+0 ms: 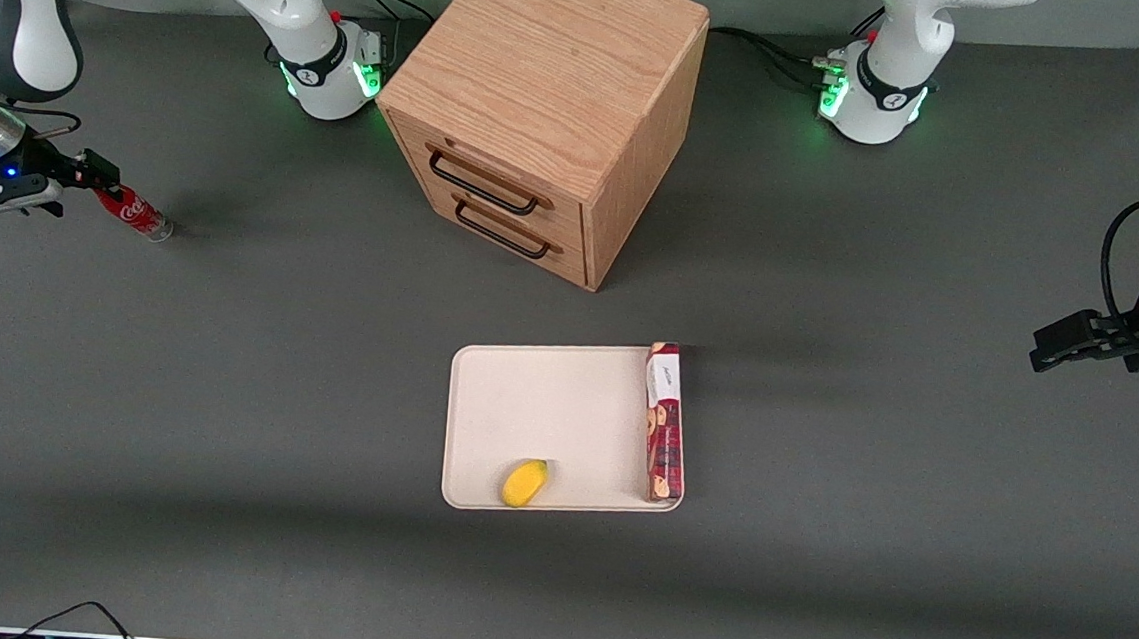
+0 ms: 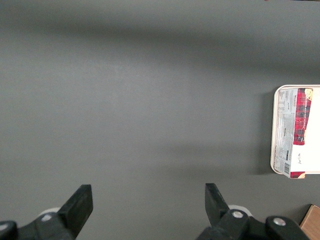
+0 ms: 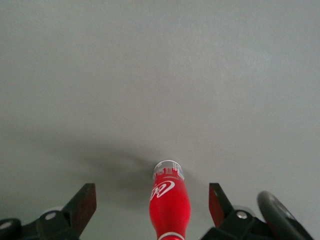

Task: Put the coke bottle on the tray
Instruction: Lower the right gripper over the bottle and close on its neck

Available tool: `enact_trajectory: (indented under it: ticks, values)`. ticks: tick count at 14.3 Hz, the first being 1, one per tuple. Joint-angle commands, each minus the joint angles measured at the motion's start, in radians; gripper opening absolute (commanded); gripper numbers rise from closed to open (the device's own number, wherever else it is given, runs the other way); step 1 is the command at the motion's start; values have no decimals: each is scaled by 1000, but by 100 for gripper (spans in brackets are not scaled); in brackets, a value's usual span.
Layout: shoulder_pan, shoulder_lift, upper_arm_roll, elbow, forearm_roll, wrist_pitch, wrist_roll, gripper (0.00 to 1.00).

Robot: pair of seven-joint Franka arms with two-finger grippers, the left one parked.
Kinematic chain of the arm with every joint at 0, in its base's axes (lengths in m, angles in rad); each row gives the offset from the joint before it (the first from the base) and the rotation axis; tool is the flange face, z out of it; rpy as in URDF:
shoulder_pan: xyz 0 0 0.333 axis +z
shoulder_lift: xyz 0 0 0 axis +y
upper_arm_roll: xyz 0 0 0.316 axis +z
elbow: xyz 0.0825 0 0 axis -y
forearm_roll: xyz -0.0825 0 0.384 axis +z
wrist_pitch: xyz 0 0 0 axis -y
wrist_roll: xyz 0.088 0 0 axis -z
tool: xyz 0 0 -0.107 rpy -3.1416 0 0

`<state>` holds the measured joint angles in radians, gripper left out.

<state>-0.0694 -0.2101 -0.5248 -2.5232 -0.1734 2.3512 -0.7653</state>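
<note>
The matt black plastic gripper (image 1: 98,174), at the working arm's end of the table, has its fingers spread either side of the small glossy red plastic coke bottle (image 1: 133,212) with a clear base. The grey table (image 1: 224,386) looks matt and smooth. The flat cream-white tray (image 1: 543,408) is matt. The drawer cabinet (image 1: 546,87) is grained light wood with dark metal handles (image 1: 484,185). The long red biscuit box (image 1: 665,421) is printed card.

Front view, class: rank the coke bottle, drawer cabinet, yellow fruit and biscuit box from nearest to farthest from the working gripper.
From the gripper, at the working arm's end:
1. Coke bottle, between its fingers.
2. Drawer cabinet, mid-table.
3. Yellow fruit, on the tray.
4. Biscuit box, along the tray's edge toward the parked arm.
</note>
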Motion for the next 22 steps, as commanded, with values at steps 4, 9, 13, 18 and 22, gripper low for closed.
enact_trajectory:
  ticks: [4,9,13,18,22]
  values:
    - [-12,-6,-107,-42,-69,54,-46,100]
    - [-21,-17,-123,-72,-69,54,-48,88]
    - [-21,-20,-121,-75,-70,54,-45,27]
    - [-13,-31,-115,-71,-83,45,-43,3]
    - [-10,-104,-14,38,-81,-158,-9,1]
